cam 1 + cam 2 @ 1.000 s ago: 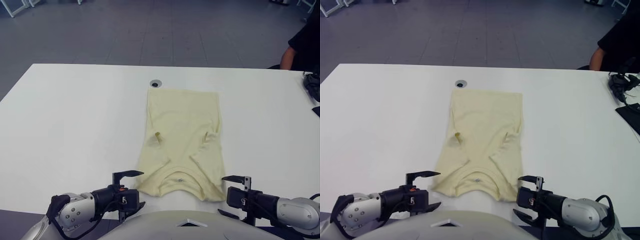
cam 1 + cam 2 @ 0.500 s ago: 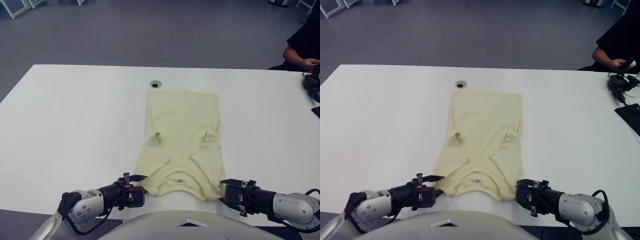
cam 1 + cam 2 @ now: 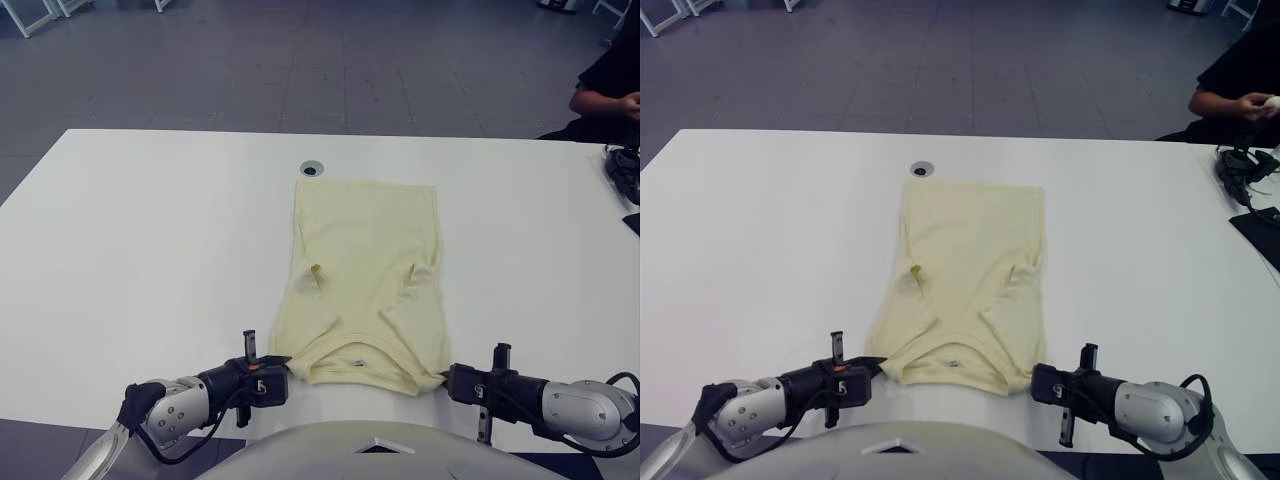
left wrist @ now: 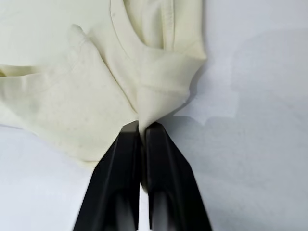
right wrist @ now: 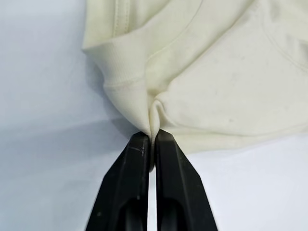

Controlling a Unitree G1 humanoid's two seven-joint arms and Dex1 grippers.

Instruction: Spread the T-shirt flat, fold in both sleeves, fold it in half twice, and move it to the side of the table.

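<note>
Now: both near corners pinched

The pale yellow T-shirt [image 3: 365,270] lies in the middle of the white counter [image 3: 150,230], sleeves folded in, collar nearest. The left fingers [image 4: 120,163] clamp its near-left corner; the right fingers [image 5: 168,168] clamp its near-right corner.

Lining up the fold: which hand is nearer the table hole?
Left. Left hand pinches the near shirt corner almost in line with the hole; right hand pinches the other corner, farther sideways.

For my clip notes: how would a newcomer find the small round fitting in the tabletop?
Start at the white table, then find the pale yellow T-shirt lying in its middle. Just past the shirt's far left corner sits the small round fitting, the only dark-centred ring set into the tabletop.
</note>
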